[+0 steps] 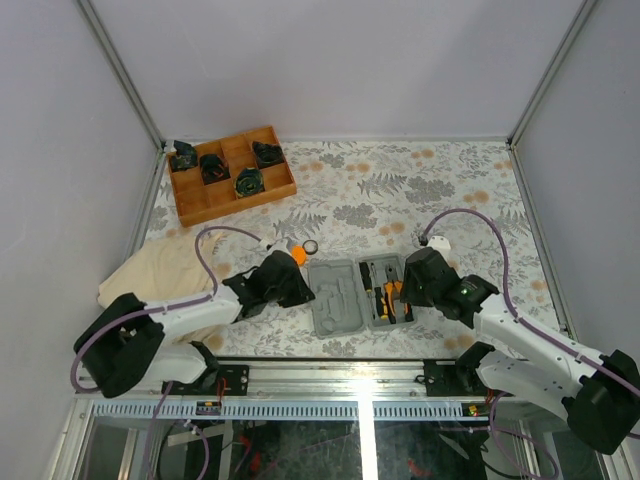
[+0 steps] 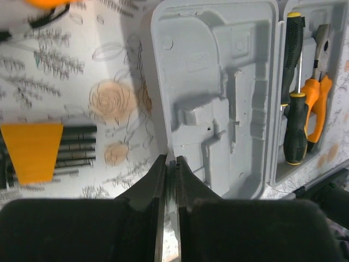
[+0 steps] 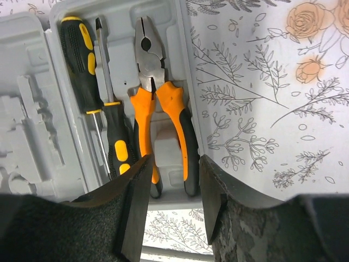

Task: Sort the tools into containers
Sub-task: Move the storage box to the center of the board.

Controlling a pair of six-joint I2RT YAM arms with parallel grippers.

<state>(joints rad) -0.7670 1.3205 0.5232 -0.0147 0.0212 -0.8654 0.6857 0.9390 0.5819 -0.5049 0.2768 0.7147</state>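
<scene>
While left gripper (image 2: pixel 170 159) is clenched at left rim of grey case (image 2: pixel 218 71) | right gripper (image 3: pixel 174 164) released, near orange pliers (image 3: pixel 173 106) | case at table (image 1: pixel 450 200) near edge

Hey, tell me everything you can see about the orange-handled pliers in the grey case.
The pliers have grey metal jaws, closed, and orange handles with black outer grips that look rubbery. They lie flat in a moulded recess in the right half of the open grey case, beside two black-and-yellow screwdrivers. Their head points away from the right gripper, whose open fingers stand at the handle ends. Whether they touch the handles cannot be told.
</scene>
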